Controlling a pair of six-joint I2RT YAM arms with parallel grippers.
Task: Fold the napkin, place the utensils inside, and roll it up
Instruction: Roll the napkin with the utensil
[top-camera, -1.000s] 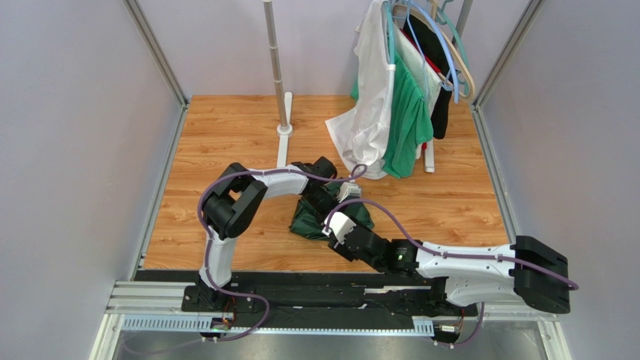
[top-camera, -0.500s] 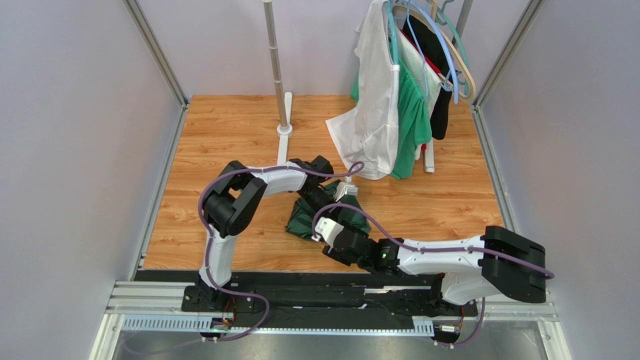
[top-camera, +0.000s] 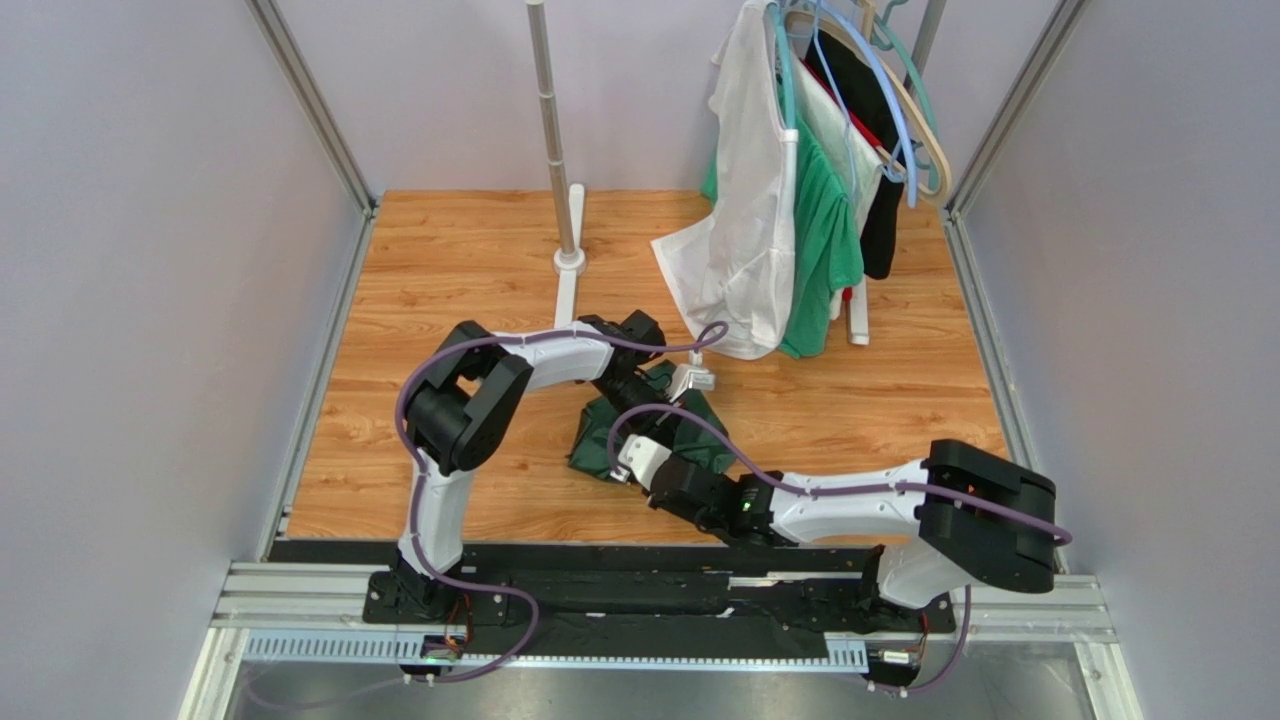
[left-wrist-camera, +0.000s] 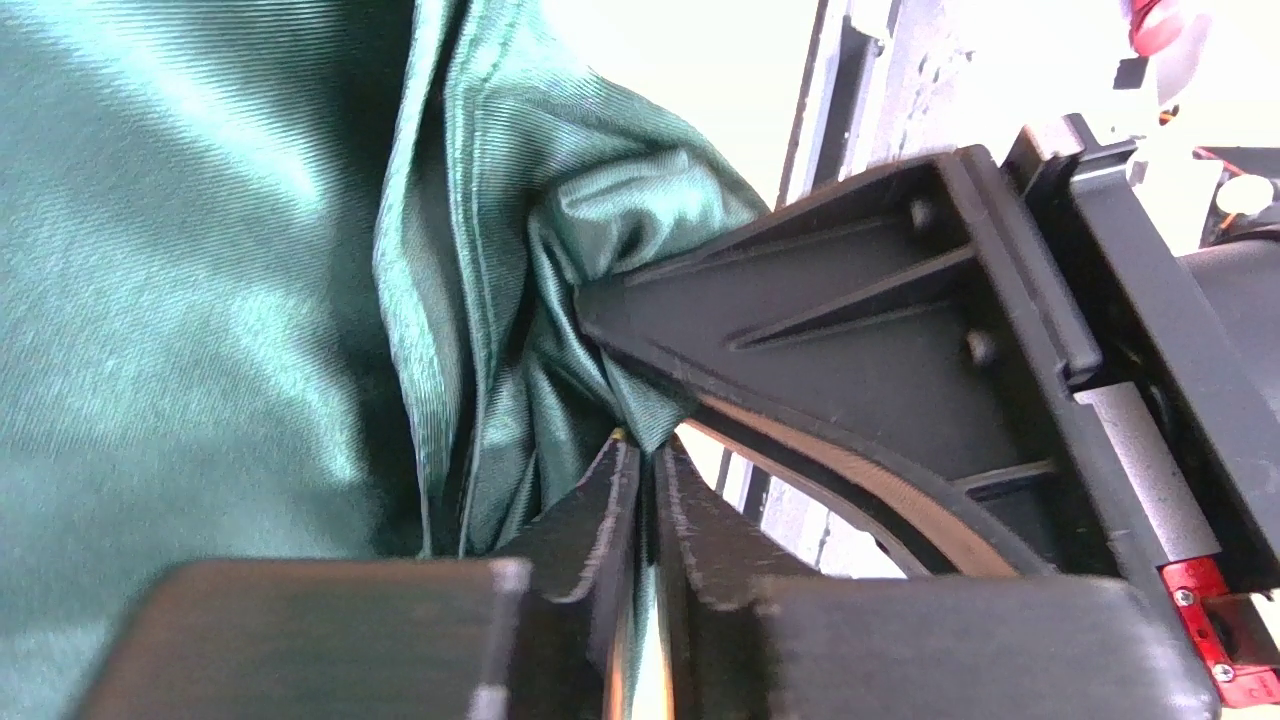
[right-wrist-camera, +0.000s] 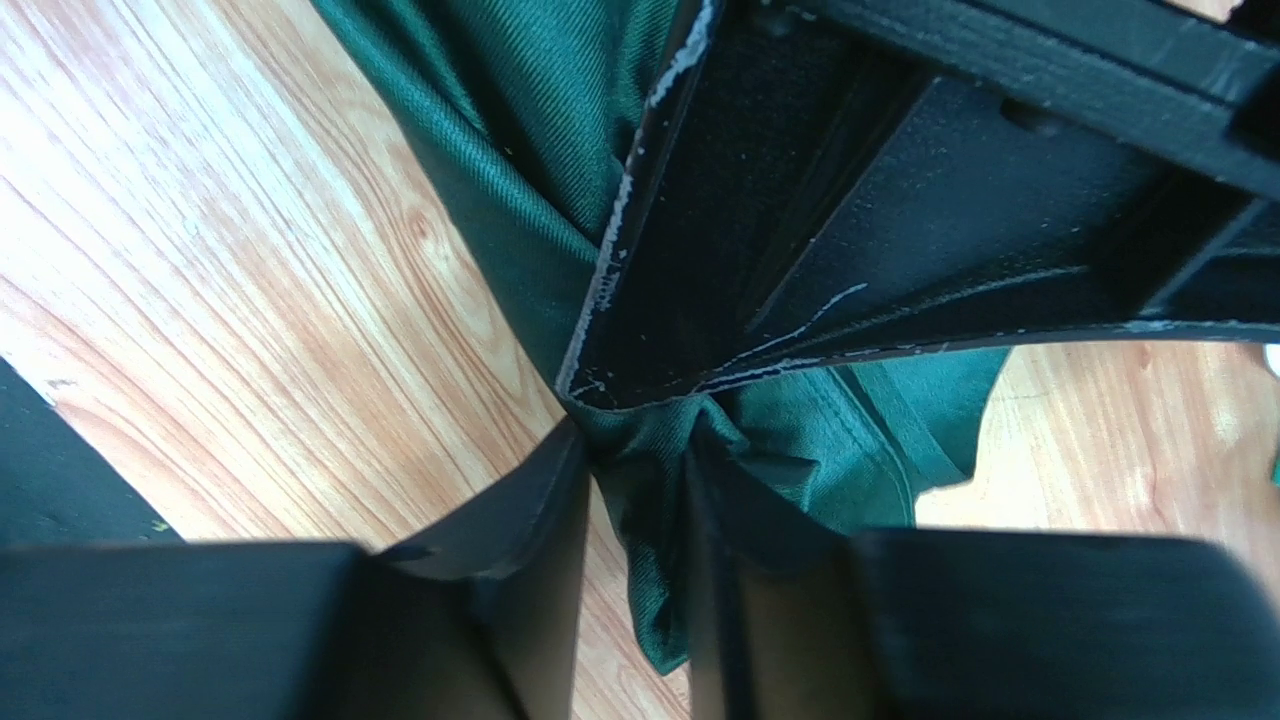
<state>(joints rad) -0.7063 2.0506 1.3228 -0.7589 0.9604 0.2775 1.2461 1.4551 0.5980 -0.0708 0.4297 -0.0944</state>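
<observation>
Since a second ago, the right arm's dark outer link has been swung leftward along the near edge, and its wrist has been drawn left with it. The napkin (top-camera: 594, 447) has been dragged slightly the same way and is bunched tighter. The left arm has barely been shifted. Less of the brighter green garment (top-camera: 824, 240) is exposed beside the white garment (top-camera: 751, 225) than before.

The napkin is held in a crumpled heap on the tabletop (top-camera: 436, 270), near its middle and toward the near edge, between the two wrists. In the left wrist view the left pincer (left-wrist-camera: 643, 458) is seen pressed almost together, with a thin fold of the dark green cloth pinched between its tips. In the right wrist view the right pincer (right-wrist-camera: 631, 450) is seen nipping a thicker gathered tuck of the same cloth, a narrow gap being kept between its fingers by the fabric. The two grips are made just beside each other, each pincer looming large in the other's camera.

The tabletop is finished in light wood grain. It is enclosed by pale walls (top-camera: 150, 300) set in metal framing. A slim upright pole (top-camera: 553, 135) on a white foot is fixed toward the far side. At the far right, garments are hung on hangers (top-camera: 902, 120). A black rail (top-camera: 601, 563) is run along the near edge under the arm bases.
</observation>
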